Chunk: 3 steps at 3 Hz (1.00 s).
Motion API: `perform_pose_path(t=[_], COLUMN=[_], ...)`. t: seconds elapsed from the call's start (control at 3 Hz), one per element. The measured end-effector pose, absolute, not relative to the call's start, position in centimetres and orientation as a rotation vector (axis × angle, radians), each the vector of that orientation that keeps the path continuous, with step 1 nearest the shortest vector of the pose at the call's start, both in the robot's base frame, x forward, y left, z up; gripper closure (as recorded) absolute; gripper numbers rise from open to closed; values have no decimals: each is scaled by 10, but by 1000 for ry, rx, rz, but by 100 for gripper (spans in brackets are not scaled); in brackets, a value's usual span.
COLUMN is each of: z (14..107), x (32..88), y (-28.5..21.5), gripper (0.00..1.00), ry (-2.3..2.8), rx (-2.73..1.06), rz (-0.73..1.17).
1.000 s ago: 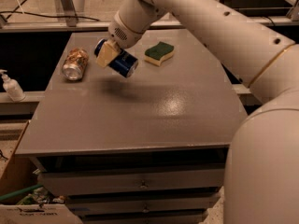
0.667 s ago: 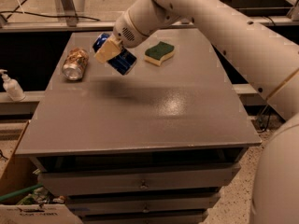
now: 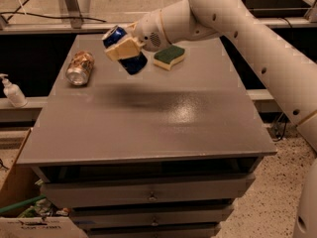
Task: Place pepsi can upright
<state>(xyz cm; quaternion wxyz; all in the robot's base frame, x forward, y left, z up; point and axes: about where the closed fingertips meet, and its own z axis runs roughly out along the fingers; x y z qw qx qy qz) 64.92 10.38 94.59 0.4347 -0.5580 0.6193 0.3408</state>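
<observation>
The pepsi can [image 3: 133, 62] is dark blue with a silver end. It hangs tilted in the air above the rear middle of the grey table [image 3: 148, 128], its top end pointing up and to the left. My gripper [image 3: 124, 47] is shut on the can's middle, its cream-coloured fingers [image 3: 123, 48] across the can's body. The white arm reaches in from the upper right.
A tan-orange patterned can [image 3: 80, 68] lies on its side at the table's rear left. A green and yellow sponge [image 3: 169, 56] lies at the rear, just right of the gripper. A soap bottle [image 3: 12, 91] stands left of the table. Drawers sit below the table front.
The arm has swung so that more of it is out of view at the right. The gripper still holds the tilted can above the table's rear, at about the same place.
</observation>
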Motion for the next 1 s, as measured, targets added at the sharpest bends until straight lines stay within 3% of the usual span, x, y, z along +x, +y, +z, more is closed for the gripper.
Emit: perform_pose_path(t=[1.0], z=[953], x=[642], y=[91], gripper=[100], ry=[1406], rx=[-1330], rz=[948])
